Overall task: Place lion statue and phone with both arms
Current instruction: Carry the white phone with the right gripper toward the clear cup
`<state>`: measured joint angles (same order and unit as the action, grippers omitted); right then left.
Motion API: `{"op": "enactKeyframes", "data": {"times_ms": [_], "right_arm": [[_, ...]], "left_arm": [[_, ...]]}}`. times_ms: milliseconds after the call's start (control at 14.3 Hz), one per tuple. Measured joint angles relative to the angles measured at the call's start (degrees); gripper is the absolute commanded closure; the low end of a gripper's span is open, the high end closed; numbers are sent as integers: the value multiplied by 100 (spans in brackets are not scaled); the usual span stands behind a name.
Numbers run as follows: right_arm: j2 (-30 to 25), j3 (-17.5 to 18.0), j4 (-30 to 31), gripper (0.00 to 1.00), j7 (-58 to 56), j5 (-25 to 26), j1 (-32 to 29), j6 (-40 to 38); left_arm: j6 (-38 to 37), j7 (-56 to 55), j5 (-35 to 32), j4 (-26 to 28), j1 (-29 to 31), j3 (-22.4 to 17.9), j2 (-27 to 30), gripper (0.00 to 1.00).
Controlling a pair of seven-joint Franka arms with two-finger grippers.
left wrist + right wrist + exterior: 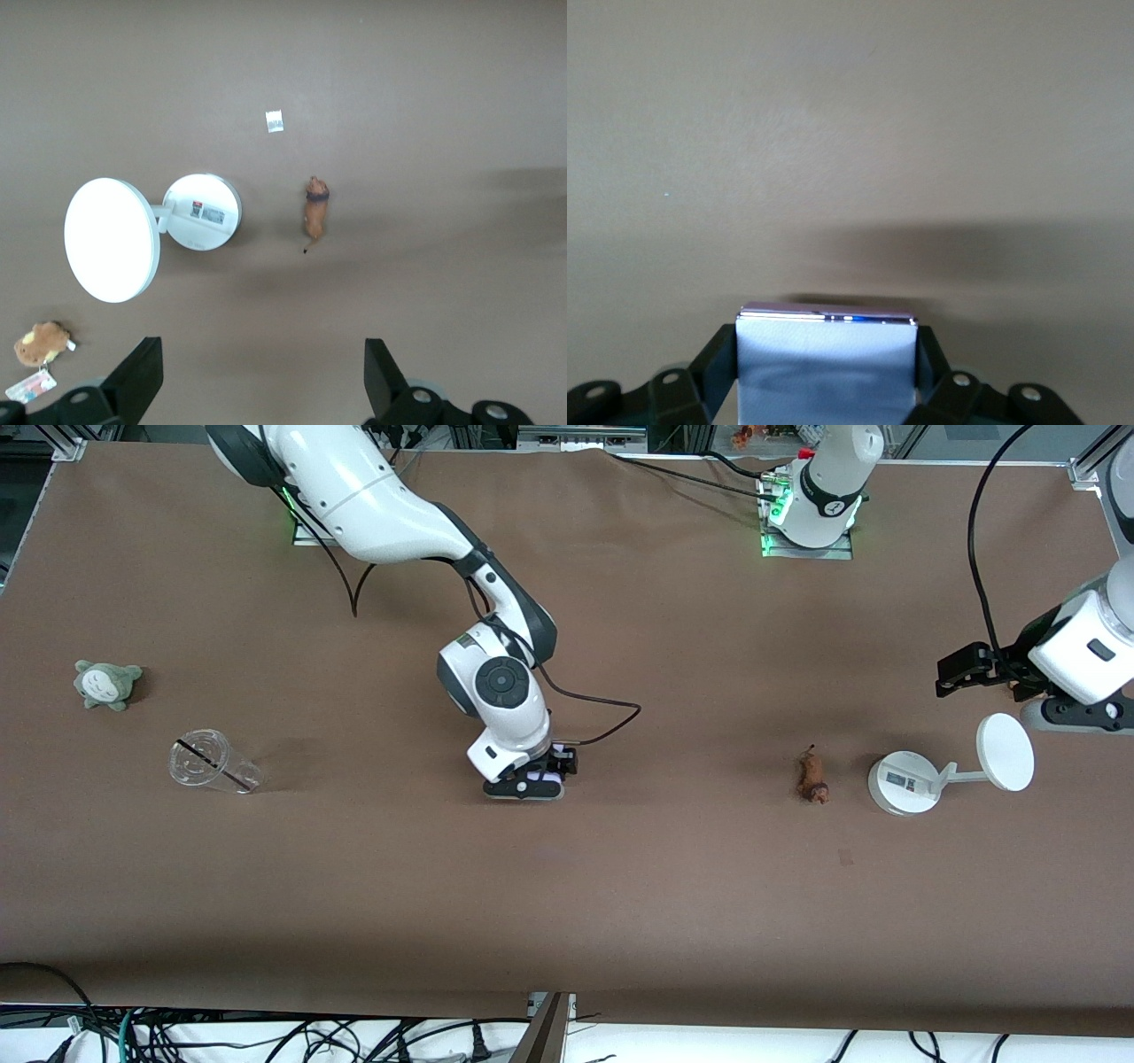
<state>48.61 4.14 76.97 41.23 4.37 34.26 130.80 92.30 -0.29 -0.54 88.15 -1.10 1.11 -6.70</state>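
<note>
The lion statue (811,778), a tiny orange-brown figurine with a thin tail, lies on the brown table beside the white stand; it also shows in the left wrist view (315,212). My left gripper (961,672) is open and empty, up in the air over the table near the stand's disc; its fingers (142,372) stand wide apart. My right gripper (530,783) is down low at the middle of the table, shut on the pale-lavender phone (826,365), whose free edge is close to the table. A sliver of the phone shows in the front view (547,779).
A white round-based stand (902,783) with a disc (1005,751) lies at the left arm's end. A clear plastic cup (213,763) lies on its side and a grey-green plush (106,684) sits at the right arm's end. A brown plush with a card tag (40,343) shows in the left wrist view.
</note>
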Motion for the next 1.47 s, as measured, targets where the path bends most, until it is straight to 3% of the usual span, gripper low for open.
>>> {"op": "enactKeyframes", "data": {"times_ms": [210, 419, 699, 1118, 1467], "right_arm": [[-741, -15, -49, 73, -514, -1, -283, -1217], [-1395, -24, 2, 73, -1205, -22, -648, -2175], [-1997, -46, 362, 73, -2548, -32, -1375, -2714], [-2229, -84, 941, 73, -4285, -647, -2586, -2697], [-2214, -296, 1964, 72, -4770, -660, -2753, -1378]], "left_arm": [[234, 0, 0, 559, -54, -71, 392, 0], [284, 0, 0, 616, -73, -71, 420, 0], [297, 0, 0, 622, -96, -71, 420, 0], [297, 0, 0, 623, -96, -75, 420, 0], [294, 0, 0, 623, -96, -77, 420, 0]]}}
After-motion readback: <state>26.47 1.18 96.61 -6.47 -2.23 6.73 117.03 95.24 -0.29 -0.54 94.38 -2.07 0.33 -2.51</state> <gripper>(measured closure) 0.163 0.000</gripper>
